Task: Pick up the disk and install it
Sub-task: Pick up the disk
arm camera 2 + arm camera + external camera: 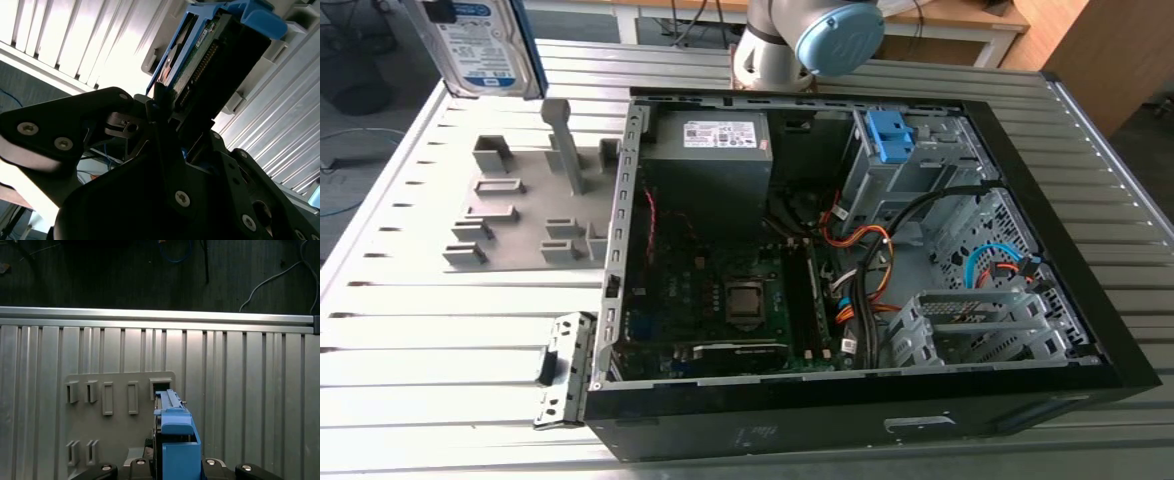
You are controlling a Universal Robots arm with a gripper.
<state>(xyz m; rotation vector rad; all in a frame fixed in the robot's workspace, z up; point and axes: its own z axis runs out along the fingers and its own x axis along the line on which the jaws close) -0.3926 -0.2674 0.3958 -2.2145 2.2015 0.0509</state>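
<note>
table (440,330): slatted metal, carried everything.
computer case (854,260): lay open, on the exterior view's right.
holder plate (520,215): grey, beside the case.
disk (474,45): upright, blue-framed, held above the holder plate.
fingers (159,105): gripped the disk's end.

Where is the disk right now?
At the exterior view's upper left, the disk stands upright, clamped in the gripper, over the grey slotted plate beside the open computer case.

arm (801,40): blue-capped joint, upright | pincer (170,117): fingers clamped on disk (210,65), holding it aloft
</note>
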